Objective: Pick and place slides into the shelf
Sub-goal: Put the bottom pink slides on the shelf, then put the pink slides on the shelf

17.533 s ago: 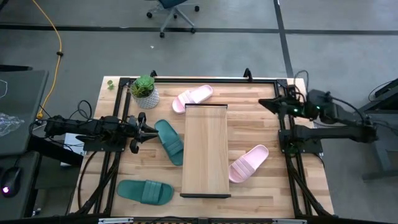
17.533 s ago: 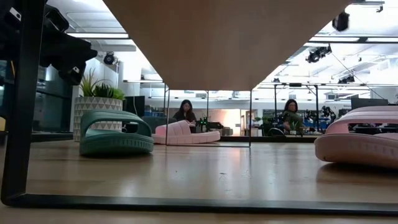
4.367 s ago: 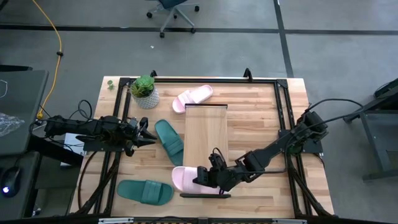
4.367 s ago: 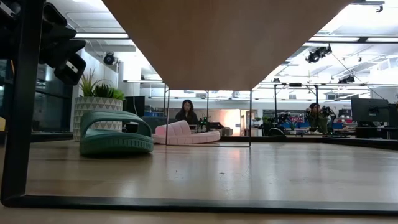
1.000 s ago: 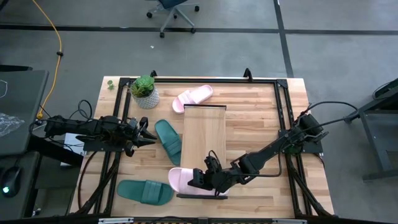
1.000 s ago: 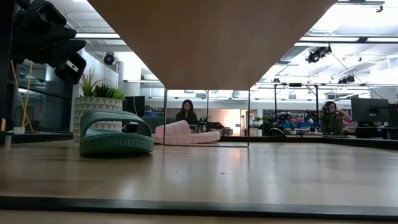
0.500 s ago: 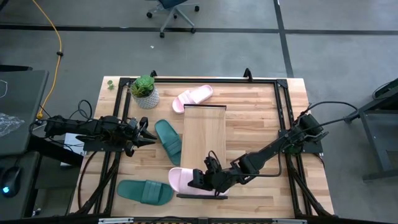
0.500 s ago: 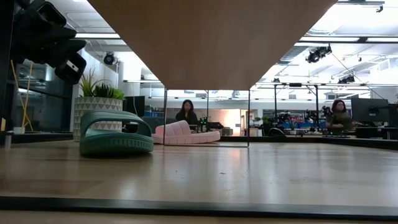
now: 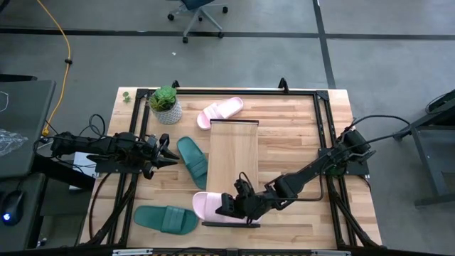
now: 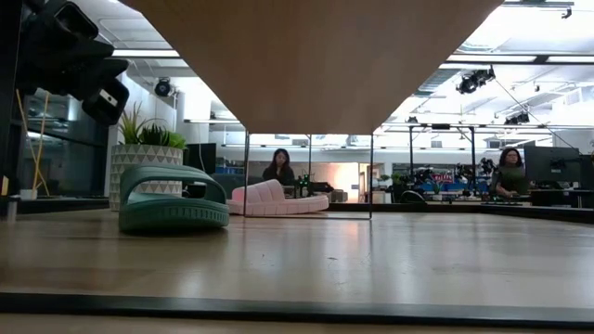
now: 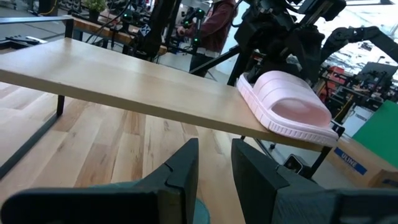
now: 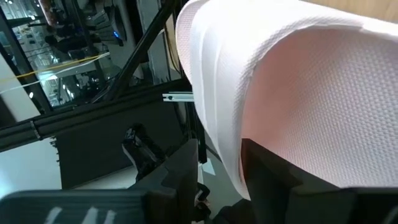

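One pale pink slide lies across the near end of the shelf, and its left part overhangs the board's left edge. My right gripper is part open around it. The left wrist view shows this slide flat on the board. A second pink slide rests on the table past the shelf's far end. One teal slide lies left of the shelf and another by the near edge. My left gripper hovers at the first teal slide's left edge, fingers slightly apart. My right gripper holds the pink slide by its strap. The strap's edge runs between its two fingers. It comes in slanting down from the table's right, over the shelf. The slide's sole lies on the shelf board.
A potted plant stands at the table's far left corner, near the far pink slide. Bare tabletop lies right of the shelf. In the low view the shelf's underside spans the top. People sit in the room beyond.
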You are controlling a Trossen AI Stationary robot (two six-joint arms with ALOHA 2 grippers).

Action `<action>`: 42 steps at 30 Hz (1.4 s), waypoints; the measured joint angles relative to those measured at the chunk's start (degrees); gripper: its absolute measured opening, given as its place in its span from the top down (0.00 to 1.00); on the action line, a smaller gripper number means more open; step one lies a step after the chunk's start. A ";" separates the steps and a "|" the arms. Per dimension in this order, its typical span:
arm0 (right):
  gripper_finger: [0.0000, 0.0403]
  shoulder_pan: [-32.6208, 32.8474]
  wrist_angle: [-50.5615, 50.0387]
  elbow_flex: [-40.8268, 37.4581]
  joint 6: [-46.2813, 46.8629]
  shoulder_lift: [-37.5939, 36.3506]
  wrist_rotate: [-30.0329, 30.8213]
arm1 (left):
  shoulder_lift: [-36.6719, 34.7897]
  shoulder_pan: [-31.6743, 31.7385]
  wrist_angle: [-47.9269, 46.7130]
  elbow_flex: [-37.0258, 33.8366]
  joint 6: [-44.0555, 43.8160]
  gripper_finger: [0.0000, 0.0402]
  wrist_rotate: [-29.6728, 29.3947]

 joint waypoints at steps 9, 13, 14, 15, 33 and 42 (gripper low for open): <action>0.72 0.00 -0.78 0.00 0.44 0.00 0.04 | 0.02 -0.01 -0.01 0.00 0.07 0.79 0.00; 0.72 0.00 -0.80 0.00 0.61 0.00 0.07 | 0.00 0.00 -0.01 0.00 0.07 0.79 0.00; 0.72 0.00 -0.82 0.00 0.63 0.00 0.07 | 0.01 0.00 -0.02 0.00 0.07 0.79 0.00; 0.72 0.00 -0.86 0.00 0.77 0.00 0.07 | 0.00 0.01 -0.02 0.00 0.07 0.79 0.00; 0.72 0.00 -8.27 0.01 1.92 -3.13 1.50 | 0.02 0.01 -0.04 0.00 0.10 0.79 0.00; 0.72 0.00 -15.47 0.02 1.84 -6.19 2.39 | 0.02 0.01 0.02 0.00 0.53 0.79 0.00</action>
